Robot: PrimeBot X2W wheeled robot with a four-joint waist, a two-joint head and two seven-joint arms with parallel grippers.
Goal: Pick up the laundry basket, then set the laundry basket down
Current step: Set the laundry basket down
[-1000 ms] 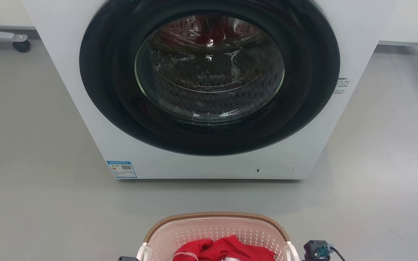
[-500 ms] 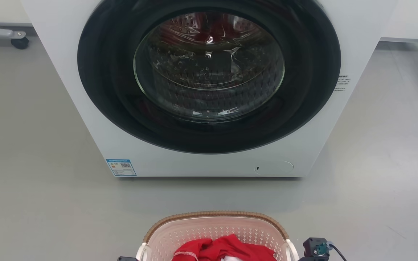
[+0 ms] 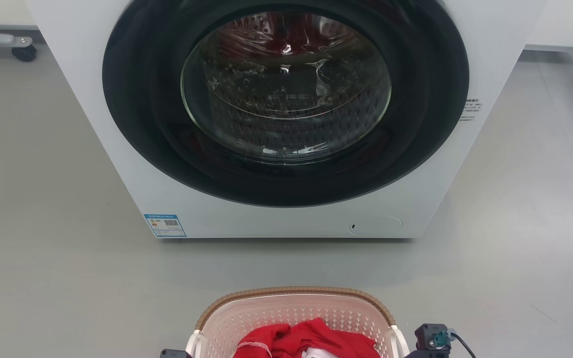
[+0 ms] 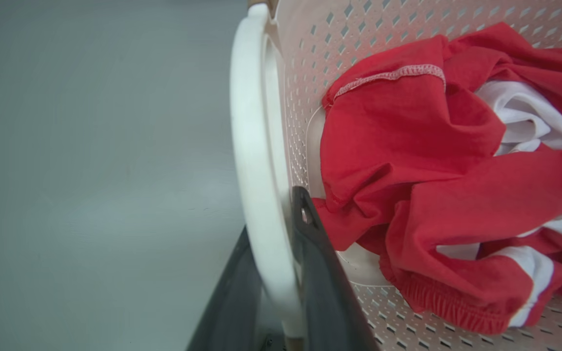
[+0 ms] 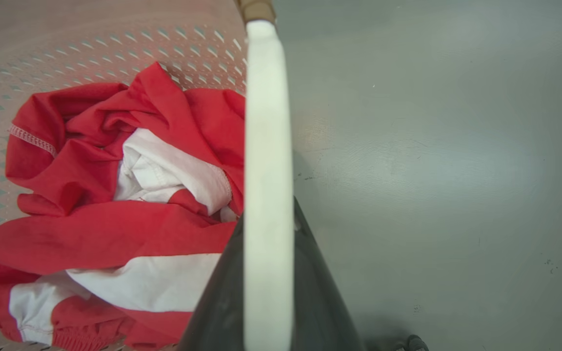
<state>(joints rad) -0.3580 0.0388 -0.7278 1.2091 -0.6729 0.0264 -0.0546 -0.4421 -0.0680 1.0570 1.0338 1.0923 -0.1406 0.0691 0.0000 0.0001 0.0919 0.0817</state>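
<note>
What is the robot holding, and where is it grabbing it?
The basket, by its two white side handles: the left gripper is shut on the left handle, the right gripper on the right handle.

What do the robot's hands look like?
The left gripper and right gripper each have two long dark grey jaws, broad at the base, tapering to thin tips. Near the right one sits a black block with a teal plug and black cable.
</note>
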